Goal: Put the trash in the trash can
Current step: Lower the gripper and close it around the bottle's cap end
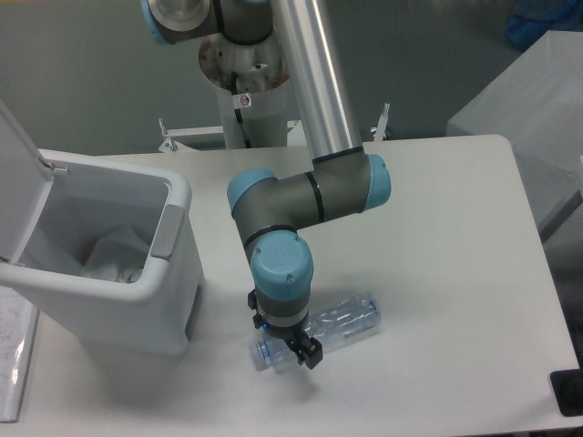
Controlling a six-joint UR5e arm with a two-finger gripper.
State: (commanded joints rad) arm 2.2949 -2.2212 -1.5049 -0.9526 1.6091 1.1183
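table (437,237): white top with rounded corners, carrying the scene
paper sheet (11,350): white, faintly printed, lying at the table's left edge
black object (568,393): dark, cut off by the frame at the lower right corner
grey box (533,100): pale grey, beyond the table's right side
blue thing (545,20): at the top right corner, blurred
floor (82,82): grey, behind the table

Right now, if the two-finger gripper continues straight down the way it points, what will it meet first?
Most likely the clear plastic bottle lying on the white table: the gripper points down at its cap end. Whether the fingers already touch it is unclear from this view. Below the bottle is only the table.
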